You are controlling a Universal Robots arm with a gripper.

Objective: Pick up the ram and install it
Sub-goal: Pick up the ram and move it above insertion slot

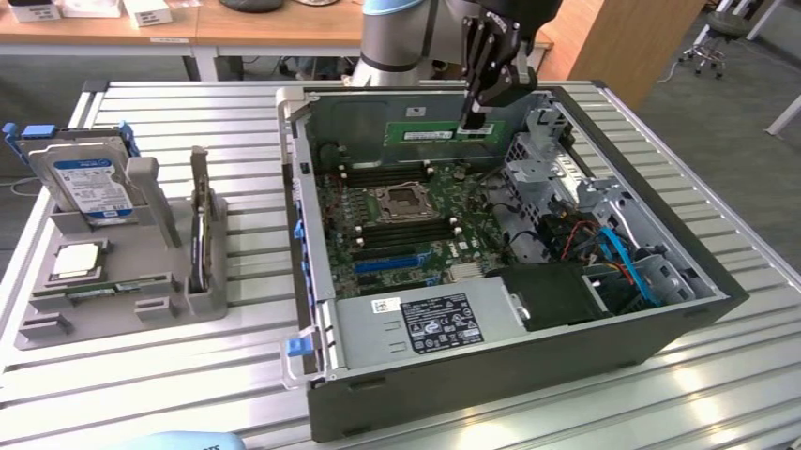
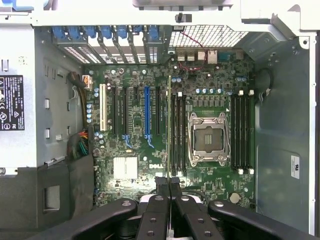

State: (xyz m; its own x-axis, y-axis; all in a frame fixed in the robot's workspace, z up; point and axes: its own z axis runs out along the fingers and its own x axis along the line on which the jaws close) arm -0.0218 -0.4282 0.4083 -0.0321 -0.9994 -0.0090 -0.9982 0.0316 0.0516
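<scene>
The ram [image 1: 432, 134] is being gripped by the gripper [image 1: 472, 122], whose fingers are being pressed shut on the stick. It is being held above the open computer case [image 1: 501, 394], over the motherboard [image 1: 414, 234].

In the exterior view the stick's broad green face is being shown. In the wrist view the ram [image 2: 169, 125] is being seen edge-on as a thin line running out from between the fingertips [image 2: 162, 186], over the black memory slots [image 2: 178, 132] beside the processor socket [image 2: 207, 137].

Outside the case, to the exterior view's left of it, a grey holder [image 1: 150, 248] is being shown. A hard drive [image 1: 88, 178] is standing upright in it, and a silver processor chip [image 1: 78, 260] and a second green stick [image 1: 111, 289] are lying in it.

"DELL" is being read in white on the motherboard in the wrist view. A black-and-white label [image 1: 438, 323] is being carried by the power supply [image 1: 370, 337] at the case's near end; its print cannot be read.
</scene>
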